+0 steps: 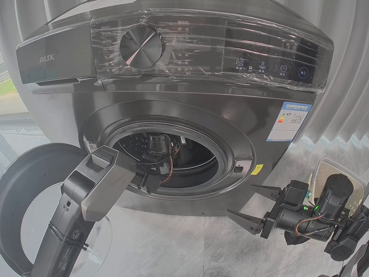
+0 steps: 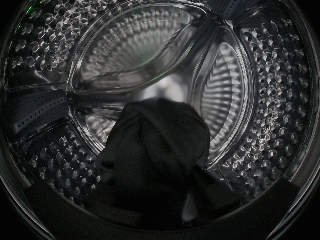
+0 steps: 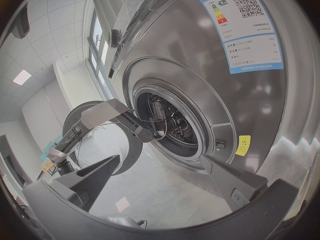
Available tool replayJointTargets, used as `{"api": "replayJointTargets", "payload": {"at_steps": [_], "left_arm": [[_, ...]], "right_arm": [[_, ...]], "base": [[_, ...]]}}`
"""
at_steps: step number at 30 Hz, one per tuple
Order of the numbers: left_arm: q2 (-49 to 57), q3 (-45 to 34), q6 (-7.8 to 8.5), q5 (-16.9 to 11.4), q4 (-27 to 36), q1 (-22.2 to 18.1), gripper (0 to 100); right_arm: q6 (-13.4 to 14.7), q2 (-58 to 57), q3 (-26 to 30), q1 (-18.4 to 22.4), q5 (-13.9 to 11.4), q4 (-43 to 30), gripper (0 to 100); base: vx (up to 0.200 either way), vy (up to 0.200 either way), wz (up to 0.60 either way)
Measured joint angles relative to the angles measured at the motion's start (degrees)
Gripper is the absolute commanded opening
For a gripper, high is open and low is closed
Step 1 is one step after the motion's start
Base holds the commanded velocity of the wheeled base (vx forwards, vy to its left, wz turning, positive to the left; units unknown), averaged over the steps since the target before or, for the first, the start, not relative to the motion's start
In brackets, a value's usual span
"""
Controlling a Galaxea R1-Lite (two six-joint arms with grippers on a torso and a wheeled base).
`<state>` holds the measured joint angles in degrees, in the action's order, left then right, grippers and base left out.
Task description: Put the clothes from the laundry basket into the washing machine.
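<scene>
The grey washing machine (image 1: 173, 97) stands with its round door (image 1: 34, 197) swung open to the left. My left arm (image 1: 103, 177) passes through the opening, and its wrist (image 1: 157, 145) is inside the drum. In the left wrist view a dark garment (image 2: 156, 150) is bunched up close in front of the camera, low in the steel drum (image 2: 273, 84), and covers whatever holds it. My right gripper (image 1: 239, 199) hangs open and empty to the right of the machine, in front of the white laundry basket (image 1: 359, 191). Its two fingers also frame the machine's front (image 3: 159, 157).
A grey tiled floor (image 1: 173, 243) spreads in front of the machine. Pale curtains (image 1: 346, 77) hang behind and to the right. The open door takes up the floor space at the lower left. The basket's inside is hidden behind my right arm.
</scene>
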<state>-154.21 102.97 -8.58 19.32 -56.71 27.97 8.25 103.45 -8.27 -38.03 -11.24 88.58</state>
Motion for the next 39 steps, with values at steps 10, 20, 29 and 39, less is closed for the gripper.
{"api": "replayJointTargets", "payload": {"at_steps": [10, 20, 29, 39], "left_arm": [[0.88, -3.12, -0.15, 0.00, -0.20, 0.80, 100], [7.46, -24.94, 0.02, -0.09, -0.44, 2.68, 100], [21.19, -49.07, -0.34, -0.15, -2.95, 7.12, 100], [41.86, -72.08, -2.22, 0.05, -12.35, 15.14, 100]], "right_arm": [[0.00, -0.11, -0.02, 0.17, 0.00, 0.00, 100], [0.01, -0.12, 0.00, 0.24, 0.02, 0.00, 100], [0.01, -0.26, 0.09, 0.41, 0.02, 0.00, 100], [0.00, -0.72, 0.35, 0.55, 0.05, -0.01, 100]], "base": [[0.000, 0.000, 0.00], [0.000, 0.000, 0.00], [0.000, 0.000, 0.00], [0.000, 0.000, 0.00]]}}
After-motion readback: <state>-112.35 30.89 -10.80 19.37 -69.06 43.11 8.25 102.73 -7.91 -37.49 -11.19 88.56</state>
